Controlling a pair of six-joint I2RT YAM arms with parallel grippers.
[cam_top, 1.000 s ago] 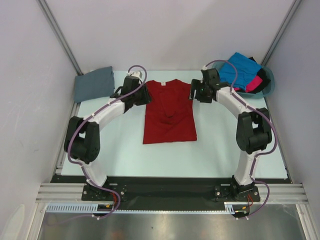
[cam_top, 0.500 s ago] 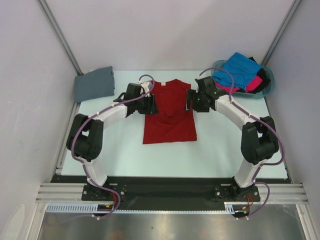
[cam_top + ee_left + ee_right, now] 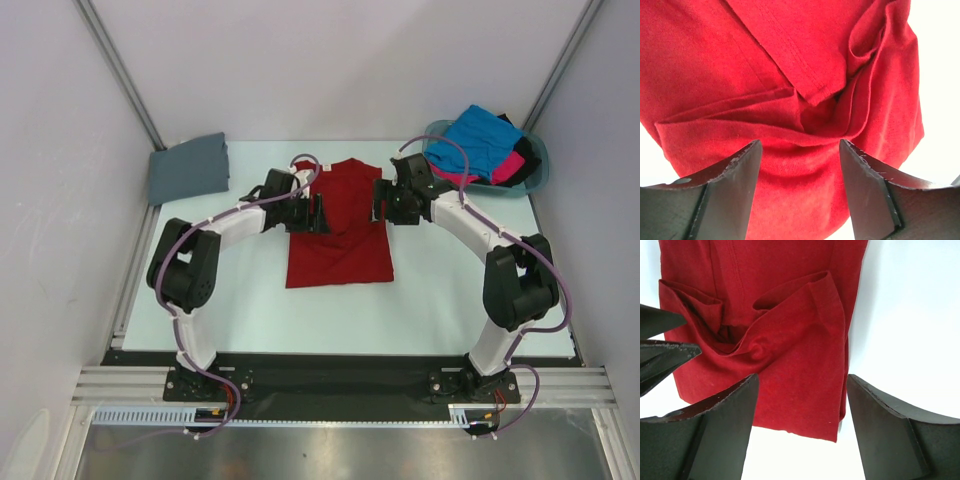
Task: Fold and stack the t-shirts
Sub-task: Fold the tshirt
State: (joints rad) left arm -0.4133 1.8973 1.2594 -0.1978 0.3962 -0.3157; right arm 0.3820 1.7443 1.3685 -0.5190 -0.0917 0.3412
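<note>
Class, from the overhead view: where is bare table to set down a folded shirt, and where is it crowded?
Free: the near strip of table between the red t-shirt and the arm bases, and the patch right of that shirt. Crowded: the far side, holding the folded grey t-shirt, left gripper, right gripper and the full teal basket.

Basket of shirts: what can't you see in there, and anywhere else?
Top view: the blue shirt piled in the basket hides most of the pink shirt and black shirt.
Wrist views: picture edges cut off the red shirt.
Top view: the grey shirt's folds are too small to count.
</note>
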